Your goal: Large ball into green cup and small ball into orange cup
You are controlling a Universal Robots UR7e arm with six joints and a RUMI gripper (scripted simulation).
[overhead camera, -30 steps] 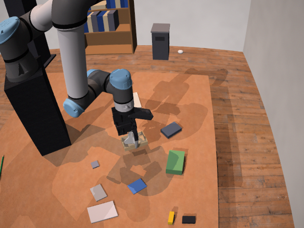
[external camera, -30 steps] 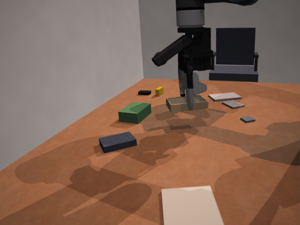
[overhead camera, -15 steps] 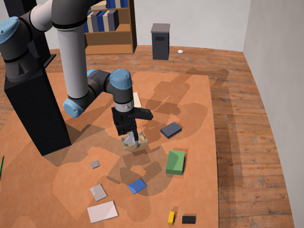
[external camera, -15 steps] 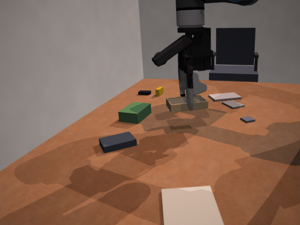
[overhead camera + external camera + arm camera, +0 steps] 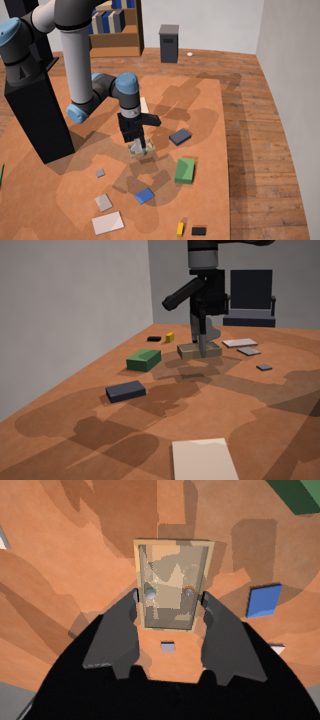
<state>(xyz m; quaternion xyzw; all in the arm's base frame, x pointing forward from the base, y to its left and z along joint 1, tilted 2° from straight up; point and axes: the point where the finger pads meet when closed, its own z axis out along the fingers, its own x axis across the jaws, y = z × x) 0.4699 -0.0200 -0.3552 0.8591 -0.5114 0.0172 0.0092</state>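
Note:
The covered wooden puzzle (image 5: pixel 150 149) (image 5: pixel 186 353) (image 5: pixel 172 555) is a shallow tan box with a clear lid, held level close to the table (image 5: pixel 180 98); I cannot tell if it touches. My gripper (image 5: pixel 140 150) (image 5: pixel 200 348) (image 5: pixel 169 590) is shut on the puzzle, one finger on each long side. In the wrist view the large grey ball sits over the green cup (image 5: pixel 154 588) on the left. The small ball sits in the orange cup (image 5: pixel 192 587) on the right.
A green block (image 5: pixel 184 170) (image 5: pixel 143 360) and a dark slate block (image 5: pixel 180 136) (image 5: pixel 125 391) lie right of the puzzle. A blue tile (image 5: pixel 144 195) (image 5: pixel 264 601), grey tiles (image 5: pixel 103 202) (image 5: pixel 99 172), a white sheet (image 5: pixel 107 222), a yellow block (image 5: pixel 180 229) and a black block (image 5: pixel 198 230) lie in front. The robot's black pedestal (image 5: pixel 36 116) stands left.

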